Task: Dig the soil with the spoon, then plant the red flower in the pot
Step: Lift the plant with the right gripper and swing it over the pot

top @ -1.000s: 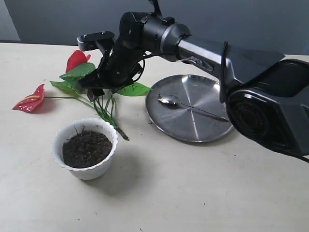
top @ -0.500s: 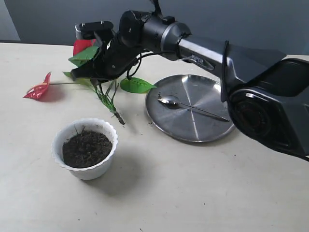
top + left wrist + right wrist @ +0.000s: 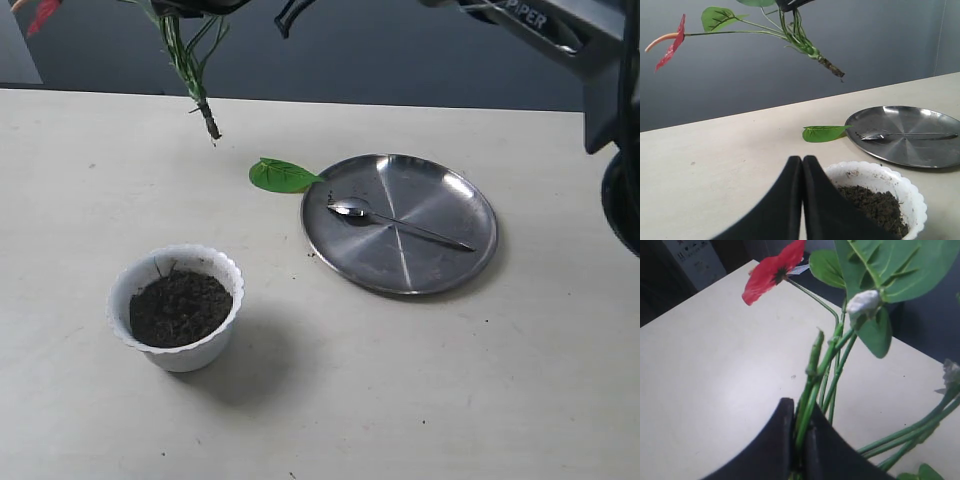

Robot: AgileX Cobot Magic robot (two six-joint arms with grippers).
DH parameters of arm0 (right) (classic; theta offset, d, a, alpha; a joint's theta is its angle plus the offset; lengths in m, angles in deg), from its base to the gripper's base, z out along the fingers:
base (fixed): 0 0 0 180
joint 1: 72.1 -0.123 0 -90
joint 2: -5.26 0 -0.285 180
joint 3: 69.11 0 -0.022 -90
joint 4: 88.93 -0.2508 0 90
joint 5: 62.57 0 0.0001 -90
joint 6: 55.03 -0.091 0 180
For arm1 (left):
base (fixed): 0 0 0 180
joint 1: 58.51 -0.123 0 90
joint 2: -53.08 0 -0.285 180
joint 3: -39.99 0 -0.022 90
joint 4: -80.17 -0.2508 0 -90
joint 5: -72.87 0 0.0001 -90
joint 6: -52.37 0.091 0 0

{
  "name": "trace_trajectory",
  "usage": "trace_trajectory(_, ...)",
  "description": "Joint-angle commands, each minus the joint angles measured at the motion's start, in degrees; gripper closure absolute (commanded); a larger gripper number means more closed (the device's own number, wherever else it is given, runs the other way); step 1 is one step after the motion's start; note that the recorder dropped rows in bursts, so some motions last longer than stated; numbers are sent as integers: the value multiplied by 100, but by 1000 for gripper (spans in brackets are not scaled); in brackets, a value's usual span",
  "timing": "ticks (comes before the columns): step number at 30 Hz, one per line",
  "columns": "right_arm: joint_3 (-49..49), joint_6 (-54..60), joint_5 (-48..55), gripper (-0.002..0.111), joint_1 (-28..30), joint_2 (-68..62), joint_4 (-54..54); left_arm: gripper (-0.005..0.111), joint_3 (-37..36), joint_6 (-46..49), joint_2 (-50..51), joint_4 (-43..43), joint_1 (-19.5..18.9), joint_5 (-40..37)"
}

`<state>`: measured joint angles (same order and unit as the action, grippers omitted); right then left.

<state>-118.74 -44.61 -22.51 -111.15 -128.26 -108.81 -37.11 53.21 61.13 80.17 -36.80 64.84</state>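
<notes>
1. Lift was the change you should note: a second earlier the red flower lay on the table behind the pot; half a second earlier its stems were tilting up off the surface; at this moment it hung clear in the air, stem end pointing down, above and behind the pot.
2. Your right gripper was clamped on the bundle of green stems, with a red bloom and broad leaves spreading beyond it. In the exterior view the gripper itself had risen out of the top of the picture.
3. Your left gripper was held well above the table, its two dark fingers pressed together with nothing between them.
4. One loose green leaf lay on the table, touching the rim of the steel plate, left behind when the plant went up.
5. The spoon rested on the plate, untouched by either arm.
6. The soil filled the pot; I could not tell from these views whether a hole was dug.
7. By my judgement you were past the grasp and into the carry; next the stem end needed bringing over the pot's mouth and lowering.
</notes>
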Motion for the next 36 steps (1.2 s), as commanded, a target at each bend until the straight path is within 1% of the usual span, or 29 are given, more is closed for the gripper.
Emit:
trace_trajectory(1, 95, 40, 530, 109, 25, 364, 175, 106, -12, -21, -26, 0, 21, 74)
trace_trajectory(5, 814, 176, 382, 109, 35, 773, 167, 106, -12, -21, -26, 0, 21, 74)
trace_trajectory(8, 1731, 308, -210, 109, 35, 1322, 119, 106, -12, -21, -26, 0, 21, 74)
trace_trajectory(10, 2570, 366, -906, 109, 35, 1802, 119, 106, -12, -21, -26, 0, 21, 74)
trace_trajectory(14, 4428, 444, -2717, 109, 35, 2822, -8, 106, -12, -21, -26, 0, 21, 74)
trace_trajectory(15, 5056, 471, -3422, 109, 35, 3160, -8, 106, -12, -21, -26, 0, 21, 74)
trace_trajectory(18, 6478, 313, -5109, 109, 24, 3844, -21, 106, -12, -21, -26, 0, 21, 74)
trace_trajectory(19, 6832, 33, -5558, 109, 13, 3982, -10, 106, -12, -21, -26, 0, 21, 74)
trace_trajectory(21, 7605, -1009, -6677, 109, 13, 4151, 256, 106, -12, -21, -26, 0, 21, 74)
trace_trajectory(22, 7863, -1549, -7234, 109, 13, 4151, 578, 106, -12, -21, -26, 0, 21, 74)
trace_trajectory(23, 8128, -2266, -7753, 109, 13, 4072, 1164, 106, -12, -21, -26, 0, 21, 74)
trace_trajectory(25, 8468, -3424, -8638, 109, 40, 3821, 2260, 106, -12, -21, -26, 0, 21, 74)
trace_trajectory(26, 8541, -3890, -9081, 109, 40, 3623, 2627, 106, -12, -21, -26, 0, 21, 74)
trace_trajectory(27, 8554, -4164, -9496, 109, 40, 3397, 3107, 106, -12, -21, -26, 0, 21, 74)
trace_trajectory(28, 8544, -4299, -9761, 109, 40, 3206, 3342, 106, -12, -21, -26, 0, 21, 74)
trace_trajectory(30, 8518, -4451, -10384, 109, 40, 2728, 3529, 106, -12, -21, -26, 0, 21, 74)
trace_trajectory(32, 8507, -4742, -11002, 109, 40, 2254, 3456, 106, -12, -21, -26, 0, 21, 74)
trace_trajectory(34, 8408, -4934, -11002, 109, 40, 1851, 3505, 106, -12, -21, -26, 0, 21, 74)
trace_trajectory(36, 8212, -5137, -11002, 109, 40, 1592, 3907, 106, -12, -21, -26, 0, 21, 74)
